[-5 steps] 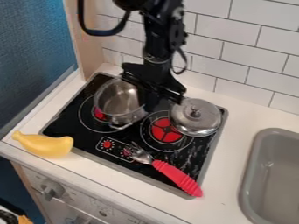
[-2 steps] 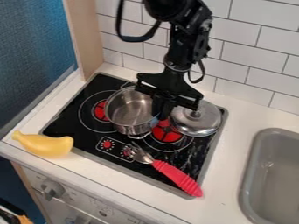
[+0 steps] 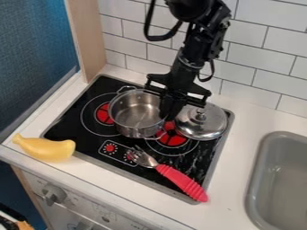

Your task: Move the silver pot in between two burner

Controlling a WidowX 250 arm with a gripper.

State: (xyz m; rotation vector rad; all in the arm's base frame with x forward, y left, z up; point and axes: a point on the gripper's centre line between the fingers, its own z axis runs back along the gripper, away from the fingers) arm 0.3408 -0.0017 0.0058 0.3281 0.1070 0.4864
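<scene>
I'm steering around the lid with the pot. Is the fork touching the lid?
Apart. In the camera view, a strip of stove shows between the fork and the lid.

Pot (image 3: 133, 116) — rim towards right edge of stovetop (image 3: 67, 130) part-hidden behind gripper (image 3: 170, 111) | right burner (image 3: 173, 140) — partly covered by pot, lid (image 3: 205, 126) | sink (image 3: 282, 179), right on counter (image 3: 244, 146): cut off
</scene>
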